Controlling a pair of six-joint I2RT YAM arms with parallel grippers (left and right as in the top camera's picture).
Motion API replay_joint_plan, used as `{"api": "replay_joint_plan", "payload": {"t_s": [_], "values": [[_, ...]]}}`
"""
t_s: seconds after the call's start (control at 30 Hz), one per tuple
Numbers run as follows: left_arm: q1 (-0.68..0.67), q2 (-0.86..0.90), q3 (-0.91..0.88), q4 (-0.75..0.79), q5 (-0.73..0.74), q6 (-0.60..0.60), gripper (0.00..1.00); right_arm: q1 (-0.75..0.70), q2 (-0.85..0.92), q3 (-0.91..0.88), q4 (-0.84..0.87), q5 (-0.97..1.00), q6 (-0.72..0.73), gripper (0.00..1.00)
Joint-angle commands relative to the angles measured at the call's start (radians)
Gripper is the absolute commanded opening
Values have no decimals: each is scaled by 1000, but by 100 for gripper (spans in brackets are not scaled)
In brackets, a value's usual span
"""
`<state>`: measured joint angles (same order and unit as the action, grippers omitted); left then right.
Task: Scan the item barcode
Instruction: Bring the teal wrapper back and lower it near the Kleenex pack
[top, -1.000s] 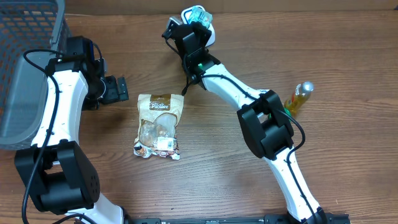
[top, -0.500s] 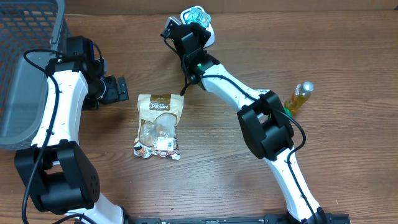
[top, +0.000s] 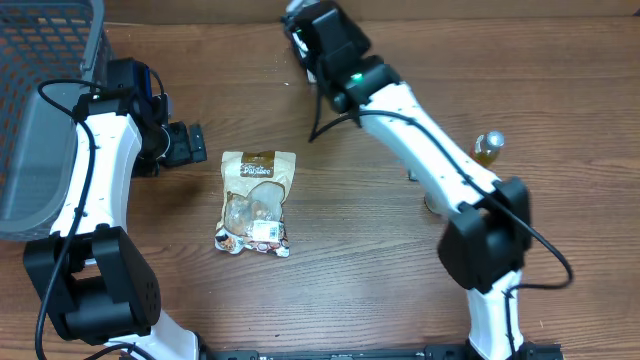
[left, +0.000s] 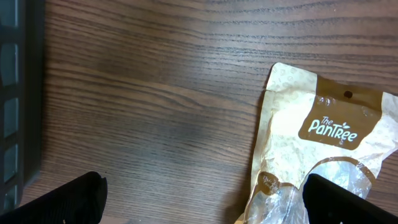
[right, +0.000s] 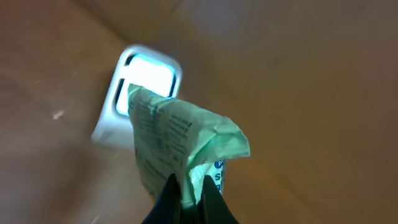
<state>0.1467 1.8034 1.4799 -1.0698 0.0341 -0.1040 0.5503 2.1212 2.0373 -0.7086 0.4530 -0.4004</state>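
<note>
free: table (top: 350, 270) mid-front | obstacles: pouch (top: 256, 203) centre, basket (top: 40, 110) left, bottle (top: 487, 148) right

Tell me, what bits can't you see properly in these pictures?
Right wrist view: print on the green packet and the scanner are blurred.
Overhead view: the right arm hides that packet and scanner, and part of the bottle.
Left wrist view: the picture's right and bottom edges cut off the snack pouch.

Crumpled pale-green printed packet (right: 180, 146), pinched at one end in my right claw (right: 189, 200). White scanner (right: 134, 99), window glowing, sits just behind the packet, blurred.
</note>
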Motion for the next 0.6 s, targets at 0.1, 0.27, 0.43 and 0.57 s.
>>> {"api": "replay_joint_plan", "payload": {"t_s": [0.1, 0.27, 0.43, 0.57], "values": [[3, 14, 21, 1, 8, 7, 100, -120, -63, 12, -303, -541, 271, 4], [3, 14, 21, 1, 8, 7, 100, -210, -43, 11, -561, -840, 269, 4], [3, 14, 21, 1, 8, 7, 99, -257, -32, -29, -683, -836, 203, 4], [3, 14, 21, 1, 8, 8, 100, -264, -32, -102, -718, -828, 121, 4]]}}
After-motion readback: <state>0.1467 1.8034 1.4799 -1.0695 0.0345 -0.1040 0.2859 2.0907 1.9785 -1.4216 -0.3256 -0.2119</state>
